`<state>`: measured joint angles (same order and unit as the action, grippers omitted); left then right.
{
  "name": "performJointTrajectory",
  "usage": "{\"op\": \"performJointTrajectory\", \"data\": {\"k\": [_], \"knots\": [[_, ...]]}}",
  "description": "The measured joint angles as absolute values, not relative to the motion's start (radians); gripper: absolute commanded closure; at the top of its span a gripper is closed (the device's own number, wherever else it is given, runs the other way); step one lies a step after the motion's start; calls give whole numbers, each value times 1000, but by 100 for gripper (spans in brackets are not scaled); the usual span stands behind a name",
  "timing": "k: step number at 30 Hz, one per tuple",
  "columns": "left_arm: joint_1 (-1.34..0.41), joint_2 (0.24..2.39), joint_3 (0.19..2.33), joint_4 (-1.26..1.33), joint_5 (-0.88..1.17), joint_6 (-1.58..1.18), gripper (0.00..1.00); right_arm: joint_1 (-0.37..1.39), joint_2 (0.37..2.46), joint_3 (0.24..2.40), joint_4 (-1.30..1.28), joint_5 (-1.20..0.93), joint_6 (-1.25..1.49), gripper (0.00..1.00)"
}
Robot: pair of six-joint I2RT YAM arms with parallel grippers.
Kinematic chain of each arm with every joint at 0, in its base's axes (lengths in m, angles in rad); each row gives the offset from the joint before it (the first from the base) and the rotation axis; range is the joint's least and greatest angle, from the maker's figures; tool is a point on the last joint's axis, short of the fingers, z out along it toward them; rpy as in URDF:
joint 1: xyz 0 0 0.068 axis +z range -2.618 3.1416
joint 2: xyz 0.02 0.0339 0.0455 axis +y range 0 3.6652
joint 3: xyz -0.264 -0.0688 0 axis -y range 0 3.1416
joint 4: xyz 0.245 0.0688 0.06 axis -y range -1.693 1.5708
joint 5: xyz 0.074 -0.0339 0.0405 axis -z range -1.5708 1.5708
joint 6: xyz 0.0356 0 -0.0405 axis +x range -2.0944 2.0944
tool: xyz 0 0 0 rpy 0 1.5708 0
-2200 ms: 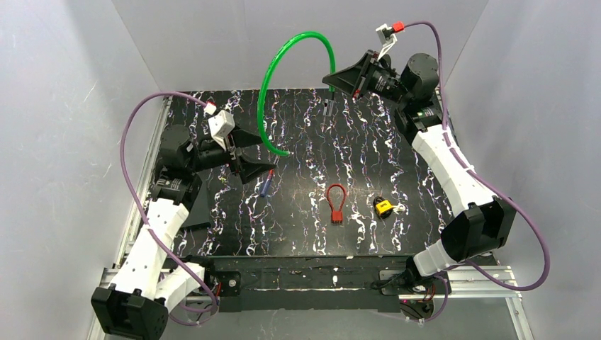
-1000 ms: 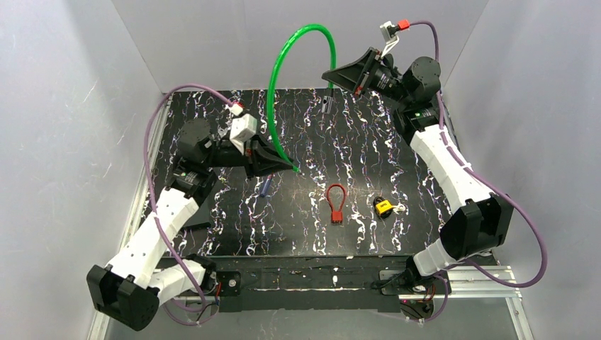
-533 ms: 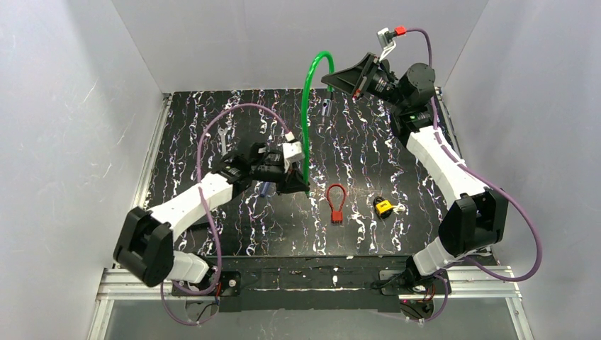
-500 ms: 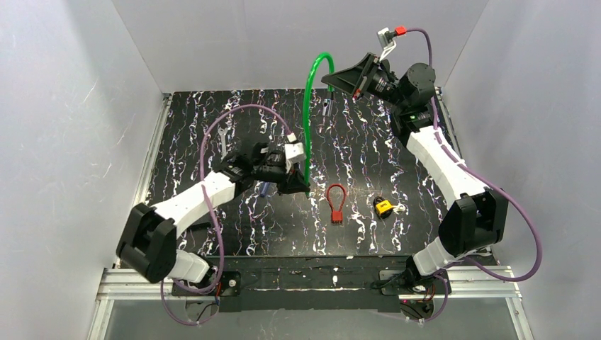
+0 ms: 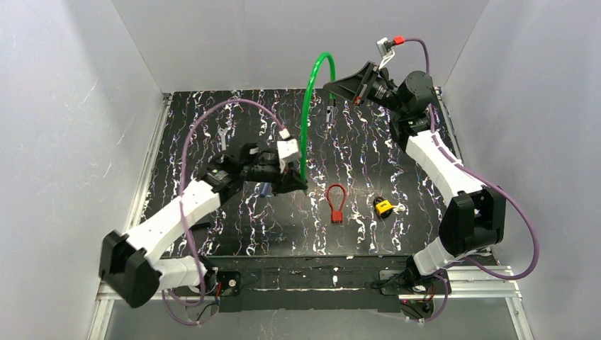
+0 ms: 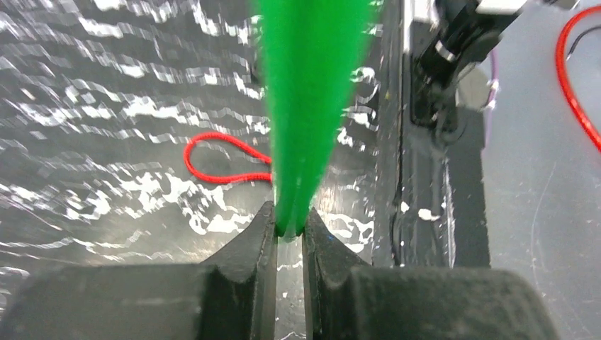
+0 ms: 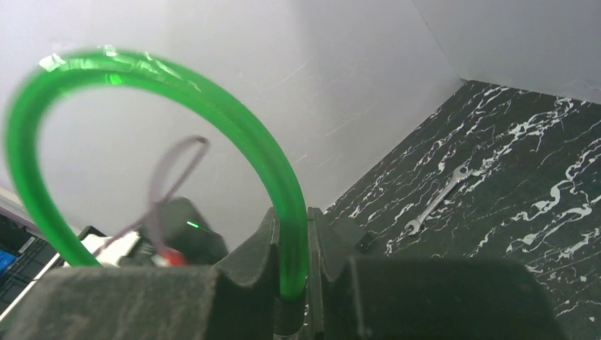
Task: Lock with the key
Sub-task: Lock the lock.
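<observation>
Right of red loop (image 5: 336,202), lock (image 5: 383,207), shackle leftward, key (image 5: 400,208) rightward; both jaws tight on green hose (image 5: 304,134).

A green plastic tube (image 5: 305,127) (image 6: 312,106) (image 7: 234,113) bends in a tall arch above a black table top (image 5: 397,163) veined with white, one end low near the middle, the other raised at the far side. A red loop-shaped piece (image 5: 336,214) lies flat just right of the low end. A slim silver spanner (image 5: 222,139) (image 7: 439,198) rests far left; a blue-handled screwdriver (image 5: 264,188) shows only partly
</observation>
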<state>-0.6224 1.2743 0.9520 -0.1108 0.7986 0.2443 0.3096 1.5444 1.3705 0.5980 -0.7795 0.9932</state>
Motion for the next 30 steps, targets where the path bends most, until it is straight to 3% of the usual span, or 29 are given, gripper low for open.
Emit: {"op": "performJointTrajectory", "data": {"k": [9,30], "knots": [[-599,1081,1229,-29,758,43,100,310,1539,1259,722,-765,1083,99],[-598,1254,1398,112,668,-62,100,333,1499,1162,818,-728,1227,99]]}}
